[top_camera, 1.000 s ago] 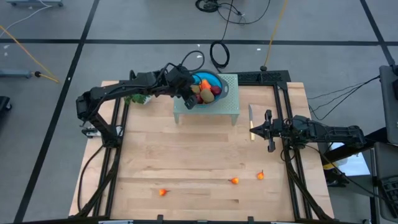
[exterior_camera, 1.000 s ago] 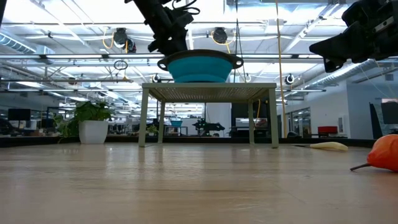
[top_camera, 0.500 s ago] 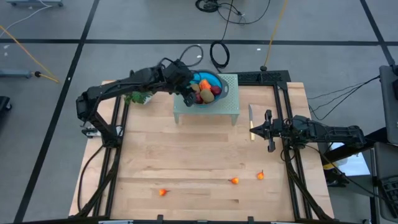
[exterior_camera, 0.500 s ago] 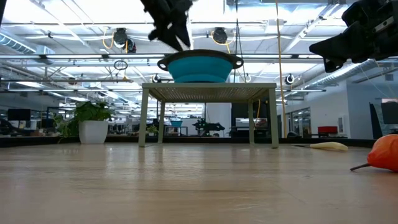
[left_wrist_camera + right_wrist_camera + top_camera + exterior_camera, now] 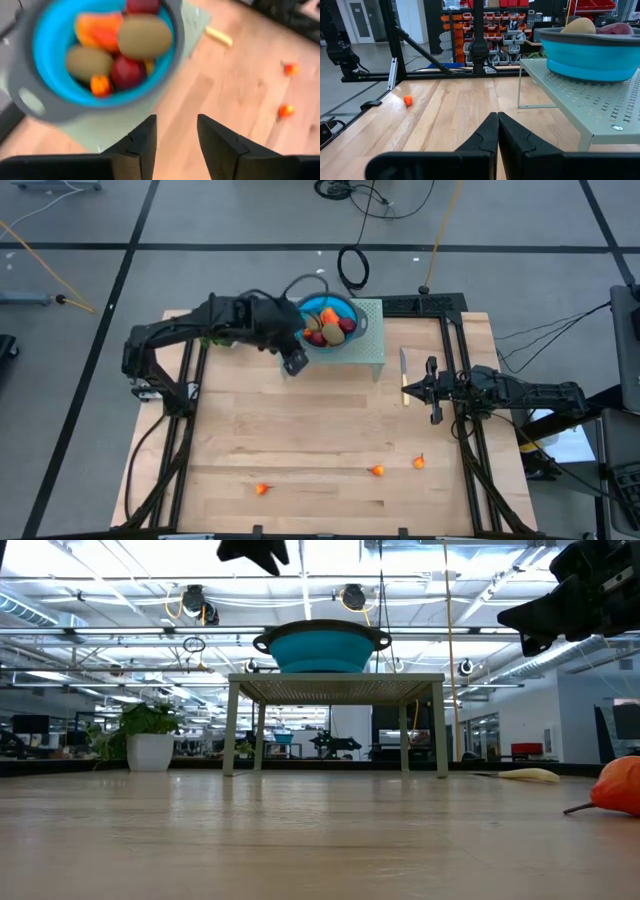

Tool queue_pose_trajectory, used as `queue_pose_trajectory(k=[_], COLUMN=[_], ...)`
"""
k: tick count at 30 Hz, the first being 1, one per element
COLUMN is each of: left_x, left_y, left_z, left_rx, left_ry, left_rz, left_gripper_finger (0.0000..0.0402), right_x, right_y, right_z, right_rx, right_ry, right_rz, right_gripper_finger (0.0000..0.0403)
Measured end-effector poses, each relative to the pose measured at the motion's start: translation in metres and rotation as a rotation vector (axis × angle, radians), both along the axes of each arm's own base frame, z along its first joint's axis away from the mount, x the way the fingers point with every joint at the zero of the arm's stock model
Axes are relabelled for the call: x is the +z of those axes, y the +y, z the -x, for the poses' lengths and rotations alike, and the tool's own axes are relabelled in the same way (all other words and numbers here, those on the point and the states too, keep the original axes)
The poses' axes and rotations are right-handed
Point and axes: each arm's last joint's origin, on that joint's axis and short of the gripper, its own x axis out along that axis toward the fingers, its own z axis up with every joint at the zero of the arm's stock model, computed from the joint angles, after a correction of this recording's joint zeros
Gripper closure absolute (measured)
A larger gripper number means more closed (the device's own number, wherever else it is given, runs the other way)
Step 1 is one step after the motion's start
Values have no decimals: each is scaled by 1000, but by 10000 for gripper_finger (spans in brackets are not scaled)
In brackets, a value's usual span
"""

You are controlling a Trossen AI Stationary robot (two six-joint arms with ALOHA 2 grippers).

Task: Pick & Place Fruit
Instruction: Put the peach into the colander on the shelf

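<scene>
Most of the fruit (image 5: 120, 47) lies in the blue bowl (image 5: 330, 321) on the green rack (image 5: 370, 350): two kiwis, an orange-red piece and dark red ones. Three tiny orange-red pieces (image 5: 376, 471) remain on the table (image 5: 320, 430), well apart from the rack. The left gripper (image 5: 294, 361), fingers apart and empty, has withdrawn from over the bowl to the rack's near-left corner, indicating a completed drop. The right gripper (image 5: 432, 392), fingers together, waits beside the knife (image 5: 402, 375), unchanged.
</scene>
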Motion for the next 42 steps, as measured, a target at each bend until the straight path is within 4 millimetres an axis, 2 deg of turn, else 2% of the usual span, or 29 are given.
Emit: queue_pose_trajectory(k=[7,17,28,35,42], left_x=[-9,-10,-12,-15,-28], left_y=[-41,-101,-147,-175,-204], left_z=[8,15,24,31,33], left_rx=[31,39,44,17,6], left_ry=[124,118,100,109,156], left_rz=[117,166,208,238,220], left_gripper_finger=[292,325,395,386,398], right_x=[0,0,0,0,0], right_y=[0,0,0,0,0], right_z=[0,0,0,0,0], right_rx=[0,0,0,0,1], right_ry=[0,0,1,1,5], right_rz=[0,0,0,0,0], right_gripper_finger=[399,399,399,399,399])
